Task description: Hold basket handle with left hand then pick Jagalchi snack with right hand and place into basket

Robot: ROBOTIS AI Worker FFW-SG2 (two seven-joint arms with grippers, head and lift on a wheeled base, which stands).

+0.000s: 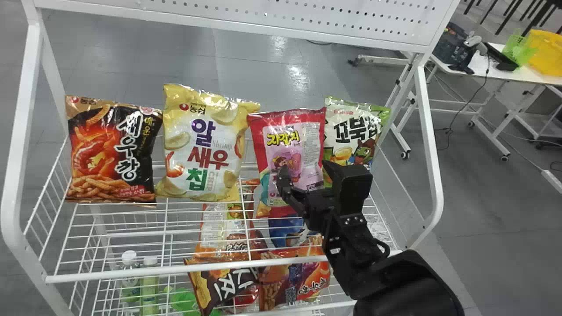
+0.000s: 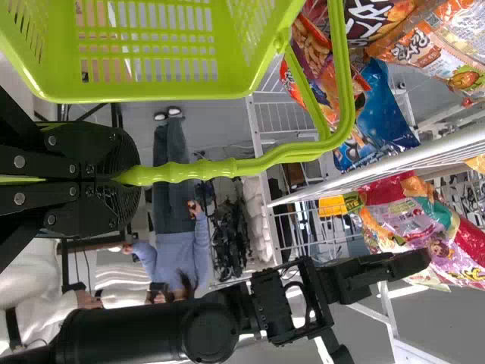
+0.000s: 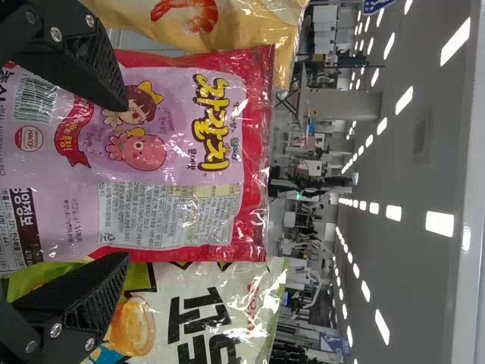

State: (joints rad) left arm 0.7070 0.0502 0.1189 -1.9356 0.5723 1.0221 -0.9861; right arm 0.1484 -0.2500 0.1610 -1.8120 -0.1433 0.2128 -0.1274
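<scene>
Four bags stand upright in a row across the middle of the head view, on the white rack [image 1: 175, 265]; the black bag [image 1: 112, 149] is at the left, the yellow bag [image 1: 202, 131] beside it, the Jagalchi snack [image 1: 292, 131] right of centre, the green bag [image 1: 355, 123] at the row's right end; the right gripper [image 1: 306, 169] comes in from the lower right and sits before the snack, its fingers spread wide, gripping nothing; more bags [image 1: 224, 281] lie lower down, at bottom centre; in the left wrist view, the left gripper [image 2: 125, 176] is clamped on the basket [image 2: 167, 91]'s green handle [image 2: 212, 169].
</scene>
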